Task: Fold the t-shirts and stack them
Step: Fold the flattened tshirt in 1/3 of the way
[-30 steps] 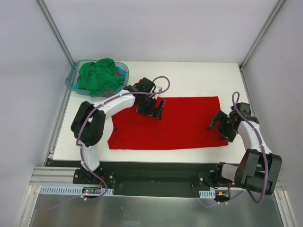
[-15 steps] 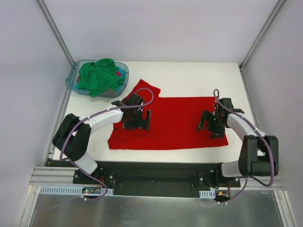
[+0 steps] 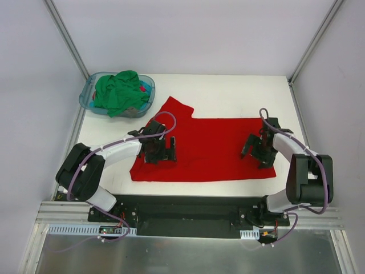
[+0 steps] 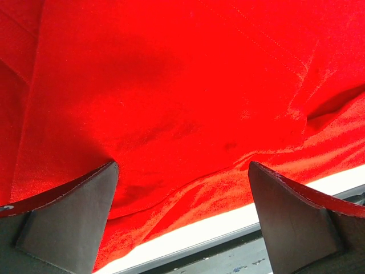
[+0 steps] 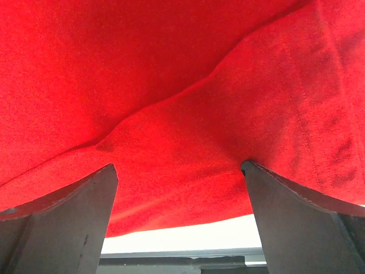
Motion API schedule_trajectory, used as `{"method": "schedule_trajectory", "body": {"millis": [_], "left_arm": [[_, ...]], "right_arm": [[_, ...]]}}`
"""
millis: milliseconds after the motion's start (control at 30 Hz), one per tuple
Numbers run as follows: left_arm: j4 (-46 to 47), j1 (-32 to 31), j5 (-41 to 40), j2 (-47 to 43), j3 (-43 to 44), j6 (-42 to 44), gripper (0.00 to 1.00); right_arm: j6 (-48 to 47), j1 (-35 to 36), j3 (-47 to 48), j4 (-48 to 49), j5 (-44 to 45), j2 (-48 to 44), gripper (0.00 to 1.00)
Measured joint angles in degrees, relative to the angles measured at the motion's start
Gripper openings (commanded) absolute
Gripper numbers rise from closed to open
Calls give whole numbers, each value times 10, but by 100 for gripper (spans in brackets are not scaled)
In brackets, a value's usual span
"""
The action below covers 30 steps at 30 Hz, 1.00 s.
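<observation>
A red t-shirt [image 3: 211, 145] lies spread flat across the white table, one sleeve sticking out at the far left [image 3: 174, 108]. My left gripper [image 3: 161, 149] is open and low over the shirt's left part; its wrist view shows red cloth [image 4: 171, 103] between wide-apart fingers [image 4: 68, 211]. My right gripper [image 3: 259, 149] is open and low over the shirt's right part, near the near-right corner; red cloth [image 5: 171, 97] fills its wrist view above the fingers [image 5: 63, 222]. Neither holds cloth.
A clear blue basket [image 3: 89, 94] at the far left corner holds a heap of green t-shirts [image 3: 118, 91] and some other cloth. The table's near edge [image 3: 194, 185] runs just below the shirt. Frame posts stand at the far corners.
Both grippers have come lower over the shirt. The left one moved from the far sleeve area down and left, and the sleeve now lies unfolded at the far left.
</observation>
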Motion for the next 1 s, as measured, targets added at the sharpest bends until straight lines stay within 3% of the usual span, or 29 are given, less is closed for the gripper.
{"method": "schedule_trajectory", "body": {"millis": [467,1000], "left_arm": [[17,0,31,-67,-66,-27,99],[-6,0,34,-115,-101,-30,99]], "right_arm": [[36,-23,-101,-24,2,-125,96],[63,-24,-152,-73,9,-228,96]]}}
